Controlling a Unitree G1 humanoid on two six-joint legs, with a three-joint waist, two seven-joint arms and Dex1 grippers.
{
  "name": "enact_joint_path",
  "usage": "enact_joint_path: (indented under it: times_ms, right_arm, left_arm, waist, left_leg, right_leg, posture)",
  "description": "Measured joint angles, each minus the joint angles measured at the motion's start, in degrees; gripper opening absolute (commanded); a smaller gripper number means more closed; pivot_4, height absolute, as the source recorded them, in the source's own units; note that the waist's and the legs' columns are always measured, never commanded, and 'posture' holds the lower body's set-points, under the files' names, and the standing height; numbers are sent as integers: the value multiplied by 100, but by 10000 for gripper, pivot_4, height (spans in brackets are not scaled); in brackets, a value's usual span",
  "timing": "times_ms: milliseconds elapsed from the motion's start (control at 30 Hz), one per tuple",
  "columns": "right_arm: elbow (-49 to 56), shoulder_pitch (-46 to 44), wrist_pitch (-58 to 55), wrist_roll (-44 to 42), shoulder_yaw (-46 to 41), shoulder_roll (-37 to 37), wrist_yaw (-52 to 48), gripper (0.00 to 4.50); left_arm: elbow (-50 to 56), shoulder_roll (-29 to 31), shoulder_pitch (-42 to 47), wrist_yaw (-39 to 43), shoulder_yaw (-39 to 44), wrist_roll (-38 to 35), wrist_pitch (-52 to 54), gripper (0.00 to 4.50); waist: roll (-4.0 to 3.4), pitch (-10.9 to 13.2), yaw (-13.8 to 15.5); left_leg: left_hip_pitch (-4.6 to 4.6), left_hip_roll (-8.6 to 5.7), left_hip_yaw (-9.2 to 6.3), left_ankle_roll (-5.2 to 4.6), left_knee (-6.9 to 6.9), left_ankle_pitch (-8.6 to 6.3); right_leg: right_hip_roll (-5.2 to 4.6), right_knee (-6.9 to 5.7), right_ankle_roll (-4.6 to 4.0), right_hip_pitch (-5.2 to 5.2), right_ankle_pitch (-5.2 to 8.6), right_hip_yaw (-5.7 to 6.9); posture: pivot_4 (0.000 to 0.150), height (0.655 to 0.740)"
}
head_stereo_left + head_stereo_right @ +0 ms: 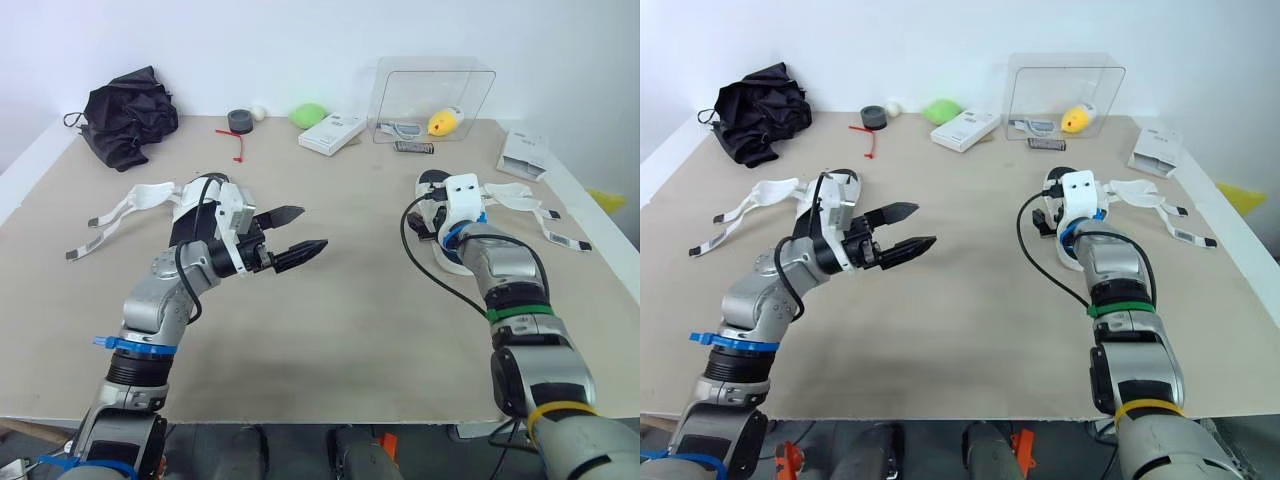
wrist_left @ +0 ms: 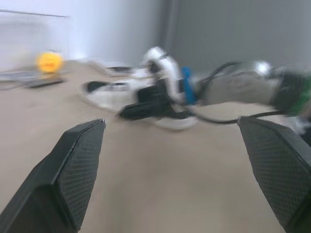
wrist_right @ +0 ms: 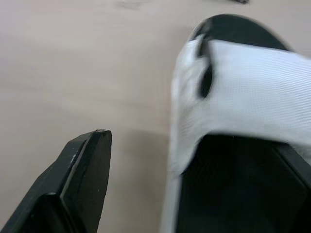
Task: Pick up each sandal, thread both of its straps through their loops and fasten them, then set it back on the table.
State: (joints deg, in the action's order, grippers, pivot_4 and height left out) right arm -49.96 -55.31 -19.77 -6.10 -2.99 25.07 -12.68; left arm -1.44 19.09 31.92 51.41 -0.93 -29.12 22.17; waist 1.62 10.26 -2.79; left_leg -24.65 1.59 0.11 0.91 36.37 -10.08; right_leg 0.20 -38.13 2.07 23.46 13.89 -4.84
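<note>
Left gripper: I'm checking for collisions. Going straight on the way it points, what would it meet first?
Likely the right gripper, poised at the white-strapped, black-soled sandal; the left gripper, jaws open, faces them across the beige table. Which comes first, depth won't tell.

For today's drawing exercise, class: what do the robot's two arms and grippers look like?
Both arms are silver-grey jointed segments with looping black cables. The left arm wears a blue band; the right arm has a green band, a yellow band and a white wrist housing. The left gripper has two black, textured, tapered fingers.
</note>
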Motion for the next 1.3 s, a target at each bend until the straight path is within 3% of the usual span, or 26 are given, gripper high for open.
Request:
enact_joint_path:
  times_ms: [100, 200, 433, 467, 800, 1000, 1133, 1300]
  right_arm:
    - [-495, -207, 344, 152, -5, -59, 207, 43966]
    - [-926, -371, 628, 181, -133, -126, 398, 36786]
    - [-1249, -422, 1104, 38, -489, -184, 255, 3251]
    - [-1272, -422, 1134, 28, -498, -185, 226, 1449]
    - [-1263, -409, 1115, -36, -632, -182, -289, 1449]
    - [-467, -37, 803, -178, -552, -174, -1459, 1449]
    - [1127, 688, 372, -526, -178, -58, -2853, 1449]
    - [4057, 1887, -284, -1331, 787, 611, -5125, 1449]
  left_arm:
    - [-91, -31, -2, -151, -40, 157, -113, 45000]
    - [-186, -56, -3, -358, -29, 244, -190, 45000]
    - [-216, -231, -4, -731, 216, 184, -193, 45000]
    - [-216, -236, -3, -753, 252, 157, -178, 45000]
    - [-185, 2, -197, -588, 291, 99, 83, 45000]
    - [-144, 268, -191, -463, 427, -66, 222, 45000]
    - [-129, 490, -103, -311, 559, -272, 431, 45000]
    - [-9, 1150, -70, 303, 773, -628, 767, 45000]
  waist:
    - [0, 0, 0]
    - [0, 0, 0]
    - [0, 0, -1]
    - [0, 0, -2]
    - [-1, 1, -15]
    - [-2, 1, -14]
    - [-5, 3, -10]
    - [-7, 4, 0]
  left_leg:
    - [-4, 0, -1, -1, -4, -3]
    - [-4, 0, -1, -2, -6, -4]
    - [-3, -2, -1, -2, -6, -4]
    - [-3, -1, -1, -2, -6, -4]
    - [-2, 2, -2, -2, -7, -4]
    - [-2, 6, -4, -2, -7, -4]
    - [-8, 7, -9, 1, -8, -6]
    - [-32, 9, -20, 3, -6, -15]
  right_leg:
    - [-1, 0, -2, 5, 3, 1]
    - [-2, 0, -3, 5, 3, 1]
    - [-4, 0, -2, 4, 3, 1]
    - [-3, -1, -2, 4, 3, 1]
    - [1, -1, -4, 5, 2, 2]
    - [4, -1, -5, 5, 1, 4]
    - [5, -2, -2, 11, 4, 9]
    - [5, -2, -4, 30, 8, 24]
  posture:
    - [1500, 7400]
    - [1500, 7400]
    - [1500, 7400]
    - [1500, 7400]
    - [1500, 7400]
    - [1500, 7400]
    - [1500, 7400]
    - [1500, 7400]
